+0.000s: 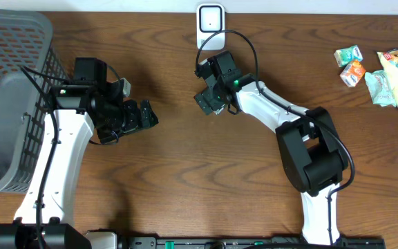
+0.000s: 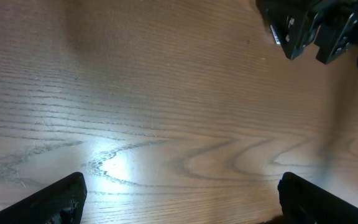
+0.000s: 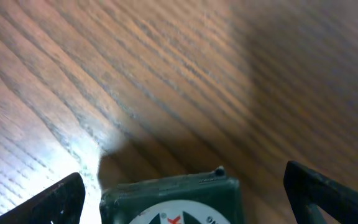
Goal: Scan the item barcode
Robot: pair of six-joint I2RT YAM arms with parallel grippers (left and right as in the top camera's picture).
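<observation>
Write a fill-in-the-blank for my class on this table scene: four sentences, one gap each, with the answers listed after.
1. The grey basket stands beside the ______ arm.
2. The packet between the open fingers of the right gripper is dark ______ in colour.
3. The left gripper is open and holds ______.
4. The scanner at the table's far edge is ______ in colour.
Missing words: left; green; nothing; white.
</observation>
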